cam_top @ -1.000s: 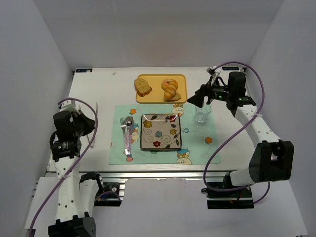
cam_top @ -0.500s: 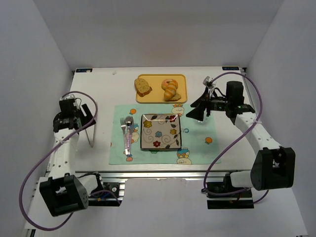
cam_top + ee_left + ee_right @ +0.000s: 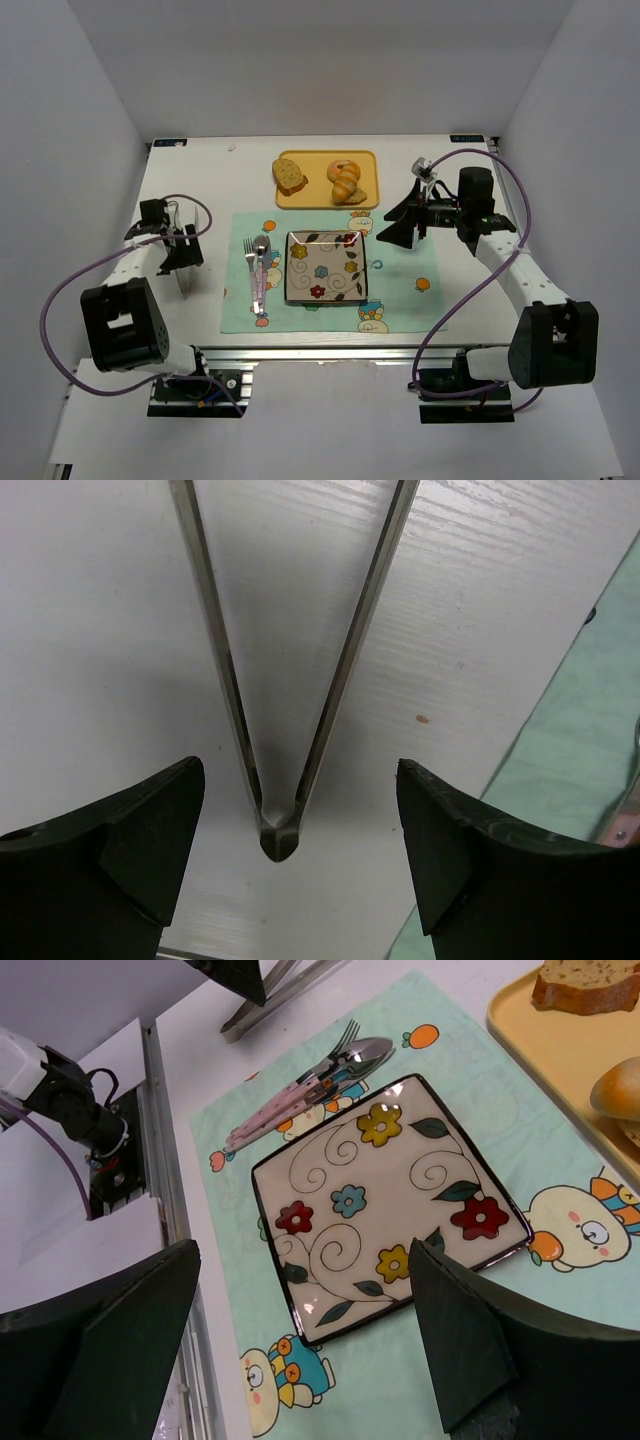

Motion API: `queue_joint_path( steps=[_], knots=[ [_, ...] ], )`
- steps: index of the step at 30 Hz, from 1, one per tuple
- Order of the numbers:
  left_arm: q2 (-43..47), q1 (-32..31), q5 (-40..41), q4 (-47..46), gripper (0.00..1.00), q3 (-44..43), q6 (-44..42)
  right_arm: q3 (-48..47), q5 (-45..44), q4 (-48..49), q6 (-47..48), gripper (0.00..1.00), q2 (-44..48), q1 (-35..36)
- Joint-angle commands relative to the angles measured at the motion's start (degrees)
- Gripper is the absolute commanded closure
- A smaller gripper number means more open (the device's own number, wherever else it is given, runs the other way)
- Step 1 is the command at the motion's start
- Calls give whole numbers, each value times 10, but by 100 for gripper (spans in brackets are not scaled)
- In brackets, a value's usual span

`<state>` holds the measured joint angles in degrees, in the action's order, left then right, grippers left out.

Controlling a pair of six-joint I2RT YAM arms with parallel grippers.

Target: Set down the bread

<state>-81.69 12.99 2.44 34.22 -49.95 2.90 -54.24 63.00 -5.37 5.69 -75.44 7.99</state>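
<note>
The bread (image 3: 338,166), a small round golden bun, sits on the yellow tray (image 3: 368,158) at the back, half hidden by a croissant (image 3: 348,187). Metal tongs (image 3: 278,835) lie on the white table at the left. My left gripper (image 3: 300,865) is open and low over their hinge end, with a finger on each side and neither touching. My right gripper (image 3: 392,222) hangs open and empty to the right of the flowered plate (image 3: 326,266), looking across it (image 3: 385,1210). A rounded golden piece (image 3: 615,1085) shows at that view's right edge; I cannot tell which bread it is.
A brown bread slice (image 3: 290,175) lies on the tray's left. A fork and spoon (image 3: 258,270) rest left of the plate on the green placemat (image 3: 400,290). The table's front rail (image 3: 165,1220) runs near the mat. White walls enclose three sides.
My left arm has swung from upright down to the table at the left, and its gripper has gone from shut to open over the tongs. The right gripper has shifted slightly toward the front.
</note>
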Motion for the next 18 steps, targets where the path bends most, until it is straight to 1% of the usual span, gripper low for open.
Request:
queue_joint_path(
  steps=[1,8,18],
  knots=[
    [-13,-2,-6,-34,13,-7,-21,4,19,26,-8,11,2,-1],
    [-72,-2,-11,-57,13,-11,-45,1,18,36,-18,11,-9,-3],
    [-123,-2,-8,-90,20,-30,-40,-27,25,34,-19,11,-37,-10]
  ],
)
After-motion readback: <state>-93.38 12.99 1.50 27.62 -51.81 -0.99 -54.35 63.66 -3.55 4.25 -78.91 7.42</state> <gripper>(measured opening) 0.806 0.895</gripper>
